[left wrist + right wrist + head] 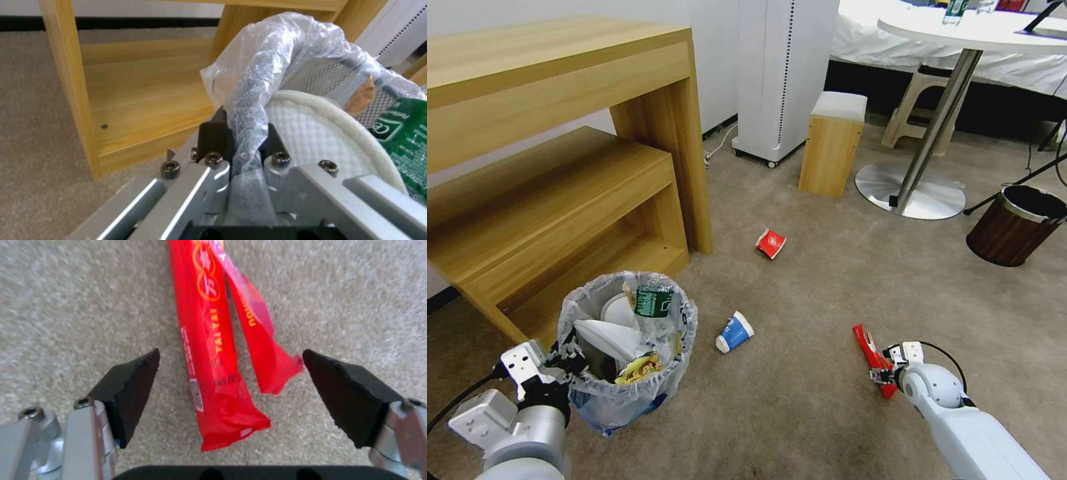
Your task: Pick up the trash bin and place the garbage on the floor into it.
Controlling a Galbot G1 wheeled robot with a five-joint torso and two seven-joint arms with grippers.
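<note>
The trash bin (627,373), black with a crinkly plastic liner, stands at lower left with a white slipper (607,337), a green-labelled bottle (654,301) and a yellow wrapper (640,367) inside. My left gripper (564,363) is shut on its bag-covered rim (249,133). On the beige carpet (827,413) lie a red wrapper (870,357), a blue paper cup (734,332) and a red paper cup (771,243). My right gripper (231,380) is open low over the red wrapper (209,350), one black finger on each side of it.
A wooden desk with a lower shelf (560,167) stands right behind the bin. Farther back are a white tower unit (784,73), a small wooden stool (832,143), a round table's metal base (910,190) and a brown wood-grain bin (1014,227).
</note>
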